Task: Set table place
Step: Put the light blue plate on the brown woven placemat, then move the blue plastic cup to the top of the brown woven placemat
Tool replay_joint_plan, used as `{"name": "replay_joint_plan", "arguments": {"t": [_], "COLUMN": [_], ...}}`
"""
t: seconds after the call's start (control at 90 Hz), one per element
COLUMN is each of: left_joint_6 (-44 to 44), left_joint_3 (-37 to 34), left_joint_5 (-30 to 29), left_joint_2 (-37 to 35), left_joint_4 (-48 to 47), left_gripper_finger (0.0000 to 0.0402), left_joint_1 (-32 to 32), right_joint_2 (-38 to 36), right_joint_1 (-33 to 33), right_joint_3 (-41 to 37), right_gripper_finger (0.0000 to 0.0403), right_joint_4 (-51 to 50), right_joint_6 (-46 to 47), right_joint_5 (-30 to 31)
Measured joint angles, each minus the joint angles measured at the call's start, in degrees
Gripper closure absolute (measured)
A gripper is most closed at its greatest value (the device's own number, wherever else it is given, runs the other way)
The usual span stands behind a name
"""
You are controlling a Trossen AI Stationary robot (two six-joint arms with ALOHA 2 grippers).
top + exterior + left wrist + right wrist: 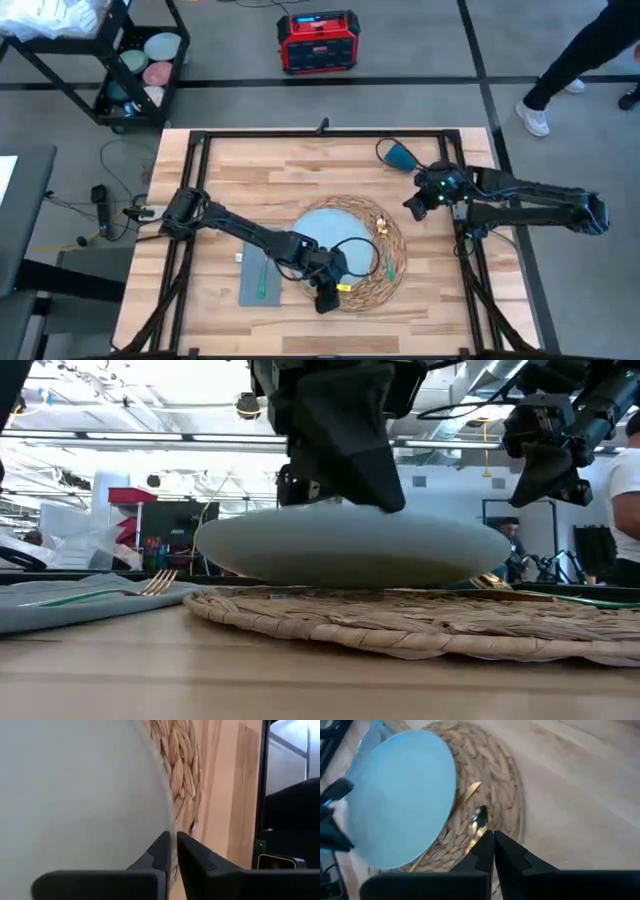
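Note:
A round pale-blue plate (322, 230) sits over the woven straw placemat (388, 280) in the middle of the table (440, 300). My left gripper (325, 297) is at the plate's near rim, shut on it. Whether the plate (350, 550) rests on the placemat (400, 625) or hangs just above it, I cannot tell. A gold spoon (479, 817) and a gold knife (467, 795) lie on the placemat to the right of the plate. My right gripper (415, 206) hangs shut and holding nothing above the placemat's far right edge. My left gripper pinches the plate's near rim (169, 822) between its two fingers, one on the plate's upper face and one outside the edge. The fingers (372, 475) come down at it from above. The plate is tilted, its near rim raised, close over the placemat.
A grey napkin (256, 282) with a fork (150, 582) on it lies left of the placemat. A teal object (401, 156) with a cable sits at the far right of the table. Bare wood stretches along the near edge and the right side.

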Motion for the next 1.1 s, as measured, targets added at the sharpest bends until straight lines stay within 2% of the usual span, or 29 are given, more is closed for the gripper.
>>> {"name": "replay_joint_plan", "arguments": {"t": [0.222, 0.411, 0.578, 0.7, 0.811, 0.978, 1.1], "left_joint_6": [0.0, 0.4, 2.4, 6.8, 12.4, 21.5, 29.7], "left_joint_3": [0.0, 0.0, 2.1, 4.9, 7.5, 10.1, 10.4], "left_joint_5": [-0.9, -0.9, -0.9, -0.9, -1.0, -1.0, -0.9], "left_joint_2": [0.0, -0.2, -0.2, -0.2, -0.2, -0.2, -0.2], "left_joint_4": [1.1, 1.2, 1.0, 1.1, -0.2, -4.5, -5.0], "left_gripper_finger": [0.0332, 0.0325, 0.0325, 0.0325, 0.0325, 0.0325, 0.0325], "left_joint_1": [1.4, 2.2, 4.3, 7.3, 10.7, 16.3, 21.4], "right_joint_2": [0.0, 0.0, 0.2, 2.3, 5.9, 15.5, 24.1], "right_joint_1": [2.0, 1.3, -4.9, -12.5, -19.5, -29.2, -32.9], "right_joint_3": [0.0, 0.0, 2.8, 6.2, 8.5, 11.5, 16.0], "right_gripper_finger": [0.0403, 0.0403, 0.0403, 0.0403, 0.0403, 0.0403, 0.0403], "right_joint_4": [1.9, 2.7, 2.8, 2.6, 3.2, 4.3, 3.7], "right_joint_6": [0.6, -0.4, -4.0, -6.1, -8.5, -12.9, -15.4], "right_joint_5": [0.1, 2.1, 9.7, 11.4, 7.4, -4.2, -6.1]}}
